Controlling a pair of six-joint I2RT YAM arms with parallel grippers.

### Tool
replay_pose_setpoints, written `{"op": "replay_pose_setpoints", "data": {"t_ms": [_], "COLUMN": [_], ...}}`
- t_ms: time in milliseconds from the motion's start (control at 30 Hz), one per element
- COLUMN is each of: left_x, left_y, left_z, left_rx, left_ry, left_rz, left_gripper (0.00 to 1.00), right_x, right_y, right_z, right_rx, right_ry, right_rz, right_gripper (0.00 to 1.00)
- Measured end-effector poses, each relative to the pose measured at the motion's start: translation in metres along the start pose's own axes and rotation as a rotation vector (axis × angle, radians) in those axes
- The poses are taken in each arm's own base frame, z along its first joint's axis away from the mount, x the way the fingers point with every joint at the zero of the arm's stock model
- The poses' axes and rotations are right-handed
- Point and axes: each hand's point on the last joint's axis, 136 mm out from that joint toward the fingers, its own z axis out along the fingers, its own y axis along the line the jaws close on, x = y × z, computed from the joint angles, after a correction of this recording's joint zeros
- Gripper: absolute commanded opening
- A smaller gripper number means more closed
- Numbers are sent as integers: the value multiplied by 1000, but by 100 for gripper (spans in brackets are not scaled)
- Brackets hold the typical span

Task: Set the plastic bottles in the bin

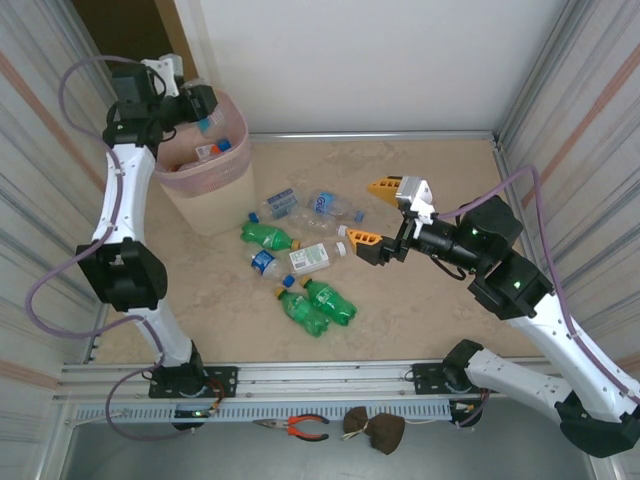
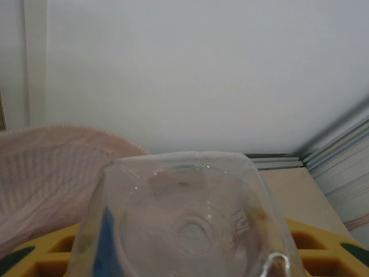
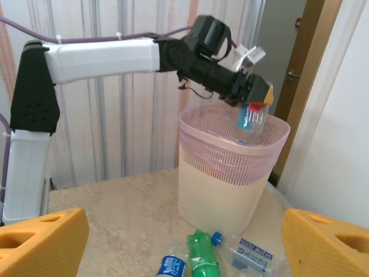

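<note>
Right wrist view: my left jaws clamp a clear, blue-labelled plastic bottle (image 3: 252,119) over the tall beige pink-lined bin (image 3: 222,190); my right jaws stand apart beside other plastic bottles (image 1: 318,256) lying on the beige tabletop (image 1: 420,310).

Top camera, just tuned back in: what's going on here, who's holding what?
The left gripper holds a clear bottle right above the bin, not yet dropped. Another bottle already lies inside the bin. The right gripper hangs open and empty beside the loose bottles on the table, about seven left to collect.
</note>
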Motion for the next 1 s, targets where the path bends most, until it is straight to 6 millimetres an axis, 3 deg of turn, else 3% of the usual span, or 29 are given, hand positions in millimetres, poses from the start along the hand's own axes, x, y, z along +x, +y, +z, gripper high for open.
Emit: {"op": "replay_pose_setpoints", "data": {"t_ms": [367, 567, 733, 1000], "left_x": [78, 108, 112, 111], "left_y": [24, 30, 32, 32], "left_z": [28, 46, 49, 52], "left_rx": [0, 3, 2, 6], "left_ry": [159, 217, 226, 216], "left_rz": [-81, -78, -74, -72], "left_gripper": [39, 39, 41, 62], "right_x": [1, 1, 1, -1], "right_y": [0, 0, -1, 0], "right_z": [-1, -1, -2, -8], "right_rx": [2, 2, 9, 18], "right_ry": [4, 5, 3, 0], "right_rz": [3, 3, 3, 1], "right_gripper": [86, 86, 86, 86]}}
